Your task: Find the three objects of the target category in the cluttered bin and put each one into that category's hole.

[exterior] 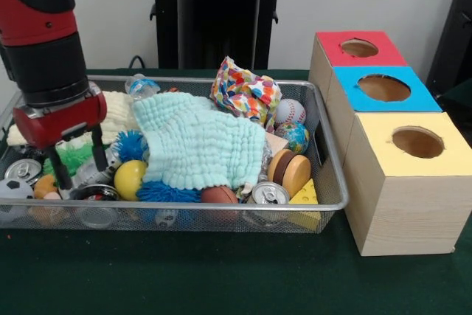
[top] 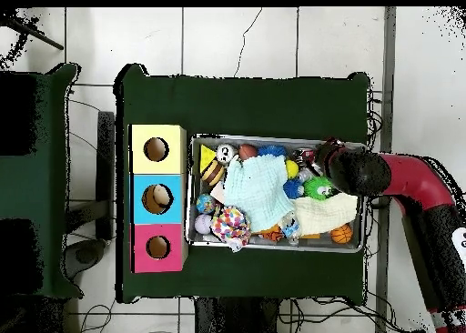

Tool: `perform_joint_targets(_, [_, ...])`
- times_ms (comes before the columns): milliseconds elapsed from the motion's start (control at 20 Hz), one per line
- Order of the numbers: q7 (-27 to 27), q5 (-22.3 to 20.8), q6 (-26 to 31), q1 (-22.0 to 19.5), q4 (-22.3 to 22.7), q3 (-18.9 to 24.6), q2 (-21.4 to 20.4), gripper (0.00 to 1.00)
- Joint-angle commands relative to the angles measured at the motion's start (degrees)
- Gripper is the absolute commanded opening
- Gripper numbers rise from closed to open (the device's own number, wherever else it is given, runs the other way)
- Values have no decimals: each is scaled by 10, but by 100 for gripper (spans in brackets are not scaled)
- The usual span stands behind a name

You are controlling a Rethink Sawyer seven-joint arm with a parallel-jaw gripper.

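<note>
The gripper [exterior: 76, 159] hangs low over the far-left end of the wire bin [exterior: 332, 182], fingers [exterior: 60, 169] spread apart and empty, tips down among the clutter, so this looks like the search, not a carry. Just at its three o'clock sits a yellow ball [exterior: 130, 178], with a blue spiky ball [exterior: 131, 145] at three o'clock and a green spiky toy [exterior: 74, 157] right behind the fingers. A soda can [exterior: 22, 171] lies at nine o'clock.

Further out, a pale mint cloth [exterior: 203, 145] drapes over the bin's middle, probably hiding things that need uncovering. Past it, at two o'clock, come a baseball [exterior: 290, 111] and a globe ball [exterior: 293, 136].

Which category counts I can't tell; if it is balls, several lie in the bin, none in a hole. Well to the right stand the three boxes, red [exterior: 359, 48], blue [exterior: 383, 88] and yellow [exterior: 417, 142], each with a round hole facing up, ready for drops.
</note>
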Motion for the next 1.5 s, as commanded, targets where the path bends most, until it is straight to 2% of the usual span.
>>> perform_joint_targets(50, [-46, -30, -7, 32, 10, -31, 28, 100])
perform_joint_targets(150, [-51, -45, -15, 34, -2, -43, 36, 100])
perform_joint_targets(600, [-87, -44, 2, 13, 0, -46, 46, 100])
perform_joint_targets(700, [-90, -46, 11, 8, 2, -51, 38, 100])
perform_joint_targets(950, [-137, -43, 30, -27, 27, -42, 3, 100])
perform_joint_targets(1300, [-190, -68, 18, -70, 67, -29, -36, 100])
perform_joint_targets(1500, [-182, -92, 2, -75, 77, -29, -33, 100])
